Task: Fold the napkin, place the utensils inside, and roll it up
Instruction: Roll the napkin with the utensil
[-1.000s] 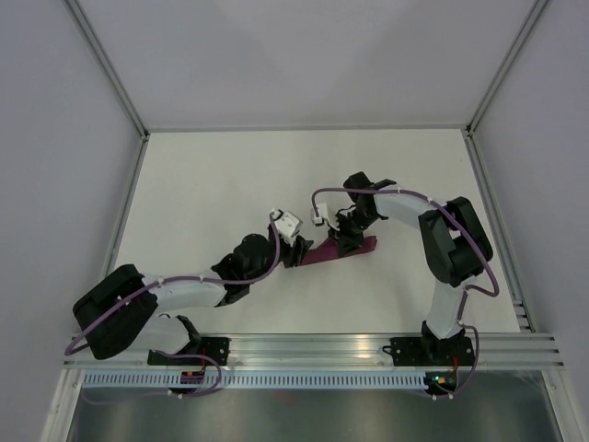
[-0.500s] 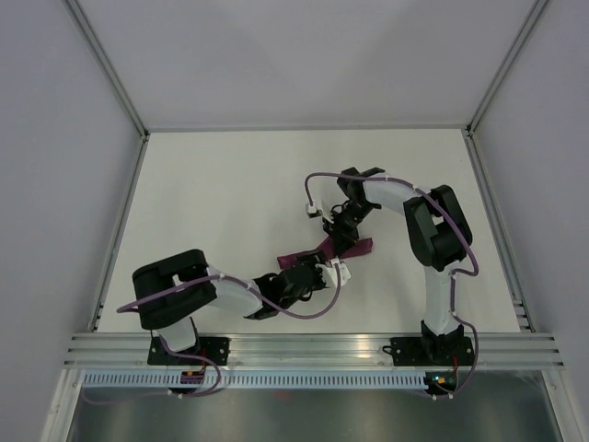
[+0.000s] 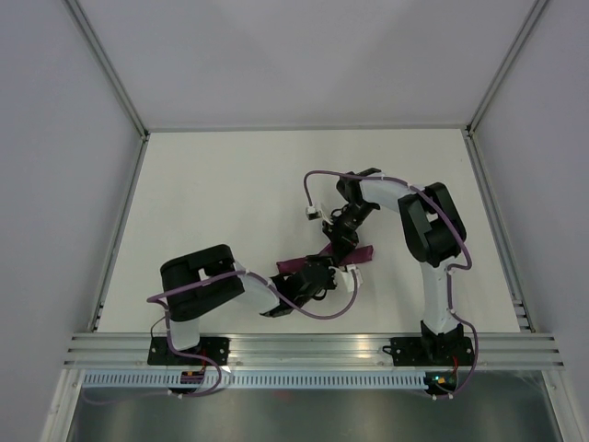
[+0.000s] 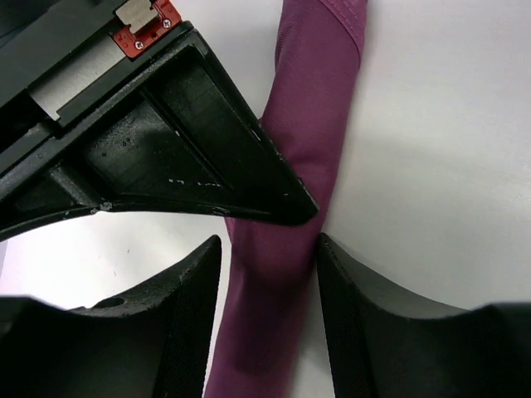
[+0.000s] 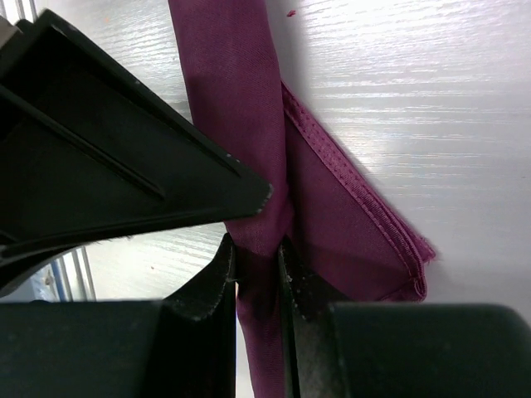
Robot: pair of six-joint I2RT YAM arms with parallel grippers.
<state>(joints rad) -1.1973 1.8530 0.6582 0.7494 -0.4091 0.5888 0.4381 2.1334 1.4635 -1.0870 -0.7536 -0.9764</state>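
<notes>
The napkin [image 3: 364, 250] lies as a narrow plum-purple roll on the white table, slanting from near left to far right. My right gripper [image 3: 342, 241] comes down on its middle. In the right wrist view the gripper [image 5: 257, 249] is shut, pinching the roll [image 5: 241, 83], with a flat hemmed flap to the right of it. My left gripper [image 3: 317, 273] sits just left of it. Its fingers [image 4: 187, 307] stand on both sides of the roll [image 4: 311, 108] without squeezing it. A thin strip of table shows beside one finger. The utensils are hidden.
The two grippers crowd together over the roll, and each shows as a black wedge [image 4: 166, 141] in the other's wrist view. Purple cables [image 3: 317, 184] loop off both arms. White walls [image 3: 55, 138] enclose the table, and a metal rail [image 3: 313, 348] runs along the near edge.
My left arm has folded back and its gripper has moved right and nearer along the roll, toward the right gripper. The roll's left end now shows further left. The right gripper keeps its pinch.
</notes>
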